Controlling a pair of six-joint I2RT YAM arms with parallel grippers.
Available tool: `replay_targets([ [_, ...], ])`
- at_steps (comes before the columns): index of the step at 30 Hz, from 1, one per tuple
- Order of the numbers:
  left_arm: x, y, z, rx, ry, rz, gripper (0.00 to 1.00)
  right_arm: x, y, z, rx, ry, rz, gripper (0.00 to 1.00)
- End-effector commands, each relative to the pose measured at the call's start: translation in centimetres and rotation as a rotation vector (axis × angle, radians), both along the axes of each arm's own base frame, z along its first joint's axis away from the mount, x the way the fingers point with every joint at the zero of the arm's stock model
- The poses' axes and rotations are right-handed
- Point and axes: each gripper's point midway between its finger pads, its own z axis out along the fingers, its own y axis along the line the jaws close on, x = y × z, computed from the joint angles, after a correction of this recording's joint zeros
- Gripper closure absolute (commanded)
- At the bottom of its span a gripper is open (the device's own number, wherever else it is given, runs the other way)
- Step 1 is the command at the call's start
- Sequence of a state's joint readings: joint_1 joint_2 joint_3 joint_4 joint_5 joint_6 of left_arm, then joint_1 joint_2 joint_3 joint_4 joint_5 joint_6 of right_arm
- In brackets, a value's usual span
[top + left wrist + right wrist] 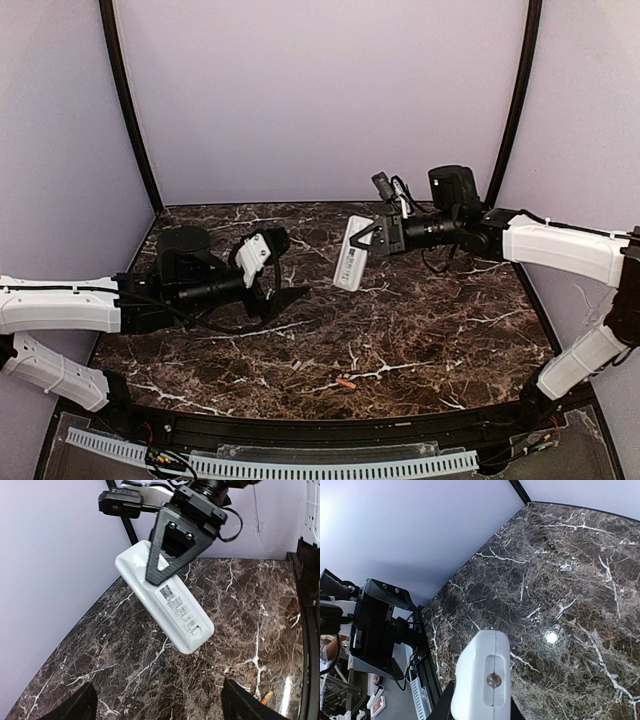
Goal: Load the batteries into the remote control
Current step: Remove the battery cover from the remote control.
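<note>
My right gripper (383,236) is shut on the upper end of the white remote control (352,265) and holds it tilted in the air above the middle of the table. In the left wrist view the remote's (172,605) back with a printed label shows, with the right gripper (172,555) clamped on it. In the right wrist view the remote's end (482,680) sits between my fingers. My left gripper (285,298) is open and empty, left of the remote and apart from it; its fingertips (75,705) stand wide. One orange battery (346,382) lies near the table's front edge and also shows in the left wrist view (266,696).
The dark marble table (430,330) is closed in by lilac walls with black corner posts (128,100). A black rail and a white cable duct (300,465) run along the front edge. The left arm's wrist (375,630) shows in the right wrist view.
</note>
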State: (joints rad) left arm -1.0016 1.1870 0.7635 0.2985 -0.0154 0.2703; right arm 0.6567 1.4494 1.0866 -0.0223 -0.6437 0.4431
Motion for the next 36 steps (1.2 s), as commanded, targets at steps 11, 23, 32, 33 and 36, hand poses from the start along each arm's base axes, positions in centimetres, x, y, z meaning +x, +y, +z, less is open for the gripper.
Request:
replay_targets([
  [11,-3.4,-3.8,-4.8,0.381,-0.311,-0.27,0.37,-1.6,1.0,-4.8,0.046,0.256,0.145,1.0],
  [23,-3.7,-6.1,-6.4,0.555,-0.392,-0.32,0.53,-2.4,2.1,-6.5,0.02,0.299,0.155,1.0],
  [32,-2.9,-7.5,-7.2,0.59,-0.397,-0.323,0.59,-3.4,2.3,-6.6,0.014,0.298,0.172,1.0],
  [33,-2.8,-7.5,-7.3,0.595,-0.399,-0.319,0.59,-3.6,2.3,-6.7,0.012,0.298,0.176,1.0],
  [36,-2.5,-7.4,-7.9,0.618,-0.402,-0.313,0.62,-3.8,2.4,-6.8,0.012,0.299,0.184,1.0],
])
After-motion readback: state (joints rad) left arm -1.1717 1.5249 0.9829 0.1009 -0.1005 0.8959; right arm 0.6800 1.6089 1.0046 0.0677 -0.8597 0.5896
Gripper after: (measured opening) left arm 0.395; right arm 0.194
